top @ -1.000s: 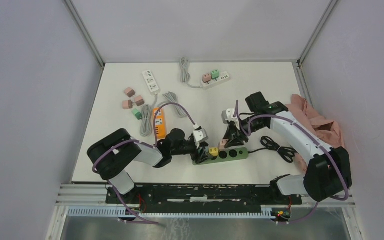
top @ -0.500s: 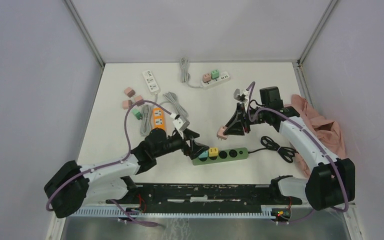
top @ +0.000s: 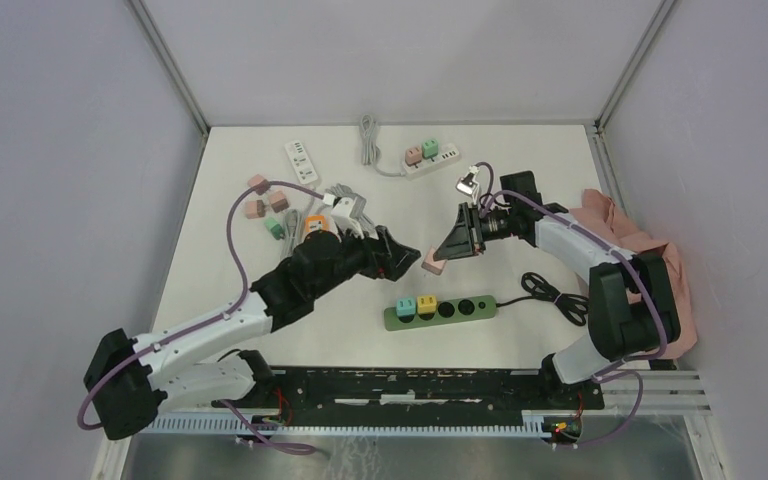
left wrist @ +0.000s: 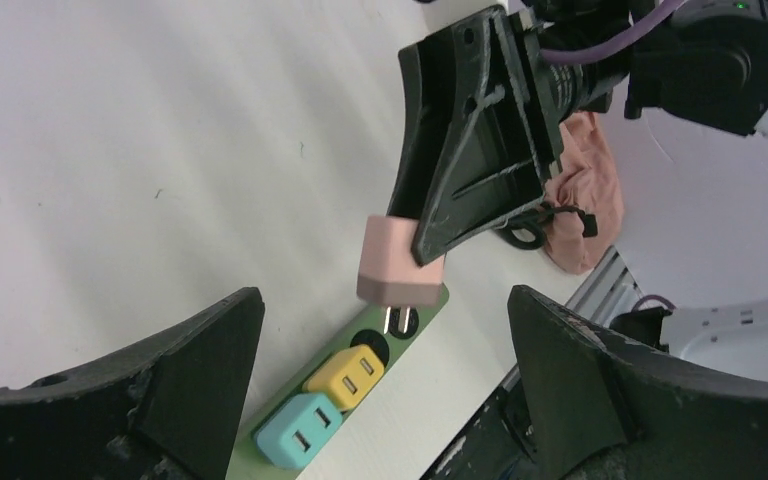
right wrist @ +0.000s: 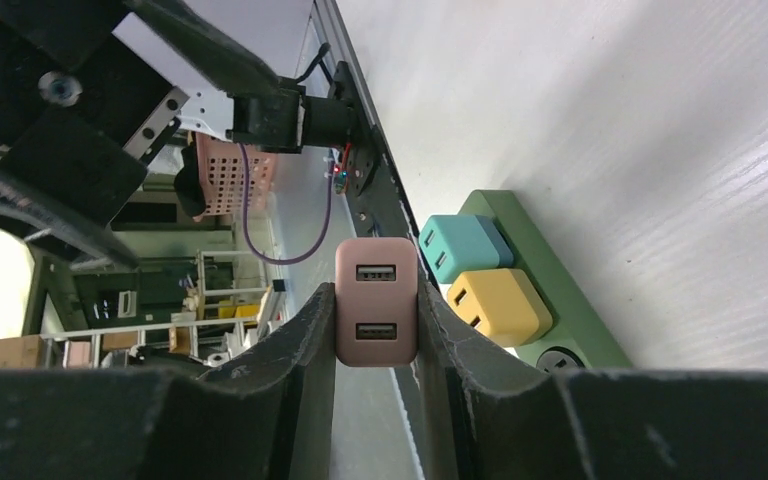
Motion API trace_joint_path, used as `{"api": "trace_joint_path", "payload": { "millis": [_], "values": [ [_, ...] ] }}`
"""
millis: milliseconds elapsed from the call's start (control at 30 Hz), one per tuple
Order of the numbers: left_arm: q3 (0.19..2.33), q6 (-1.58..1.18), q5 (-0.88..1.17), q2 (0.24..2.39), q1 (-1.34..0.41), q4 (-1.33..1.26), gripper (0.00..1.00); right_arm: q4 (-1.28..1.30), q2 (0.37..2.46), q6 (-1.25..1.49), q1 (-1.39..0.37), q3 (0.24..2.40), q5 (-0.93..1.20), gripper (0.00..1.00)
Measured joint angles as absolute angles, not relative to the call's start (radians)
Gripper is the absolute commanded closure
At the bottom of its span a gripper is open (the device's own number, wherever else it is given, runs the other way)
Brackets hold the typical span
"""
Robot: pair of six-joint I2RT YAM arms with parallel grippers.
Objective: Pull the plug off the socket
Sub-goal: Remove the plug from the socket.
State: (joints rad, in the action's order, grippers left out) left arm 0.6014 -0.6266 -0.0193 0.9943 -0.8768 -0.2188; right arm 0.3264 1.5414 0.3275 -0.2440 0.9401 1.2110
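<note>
Pink plug (right wrist: 376, 300) gripped in right jaws (prongs bare), off green strip (top: 482, 306), left jaws wide.

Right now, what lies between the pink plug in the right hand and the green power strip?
Nothing. In the top view only bare white table shows between the pink plug, clamped in the right hand, and the green power strip.
</note>
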Motion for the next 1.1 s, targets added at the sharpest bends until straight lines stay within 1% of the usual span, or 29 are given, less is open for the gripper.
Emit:
{"api": "trace_joint_path", "payload": {
  "millis": [100,233,267,333,433,567,700,800,867,900,933,967,1000,1067,1100],
  "values": [
    [0.743,-0.618,-0.105,1.079,-0.924,-0.093,0.02,0.326,1.552,0.365,-0.244,0.953,1.210,0.99],
    [0.839,-0.587,-0.200,1.155,-1.018,0.010,0.04,0.329,1.565,0.389,-0.244,0.974,1.209,1.00],
    [0.856,-0.577,-0.221,1.176,-1.038,0.033,0.05,0.332,1.573,0.390,-0.244,0.981,1.209,1.00],
    [0.892,-0.566,-0.275,1.220,-1.073,0.084,0.13,0.343,1.595,0.389,-0.244,0.995,1.209,1.00],
    [0.971,-0.565,-0.356,1.296,-1.105,0.176,0.20,0.364,1.621,0.385,-0.244,1.004,1.209,1.00],
    [1.103,-0.567,-0.441,1.412,-1.134,0.290,0.20,0.384,1.638,0.380,-0.244,1.006,1.208,1.00],
    [1.141,-0.568,-0.483,1.475,-1.153,0.340,0.20,0.395,1.656,0.374,-0.244,1.017,1.211,1.00],
    [1.168,-0.567,-0.509,1.534,-1.155,0.368,0.22,0.429,1.674,0.351,-0.244,1.034,1.212,1.00],
    [1.196,-0.564,-0.533,1.582,-1.155,0.383,0.29,0.458,1.686,0.328,-0.245,1.048,1.212,1.00],
    [1.214,-0.564,-0.546,1.607,-1.155,0.394,0.30,0.469,1.689,0.319,-0.246,1.053,1.212,1.00],
    [1.229,-0.562,-0.552,1.625,-1.154,0.399,0.33,0.481,1.691,0.308,-0.247,1.059,1.211,1.00],
    [1.247,-0.561,-0.556,1.645,-1.155,0.404,0.35,0.488,1.692,0.299,-0.247,1.061,1.211,0.99],
    [1.257,-0.560,-0.559,1.657,-1.155,0.405,0.39,0.493,1.692,0.293,-0.247,1.063,1.211,0.99],
    [1.268,-0.556,-0.560,1.671,-1.155,0.406,0.50,0.498,1.692,0.283,-0.249,1.064,1.211,0.95],
    [1.273,-0.554,-0.556,1.676,-1.156,0.403,0.61,0.498,1.692,0.279,-0.249,1.064,1.211,0.93]
  ]
}}
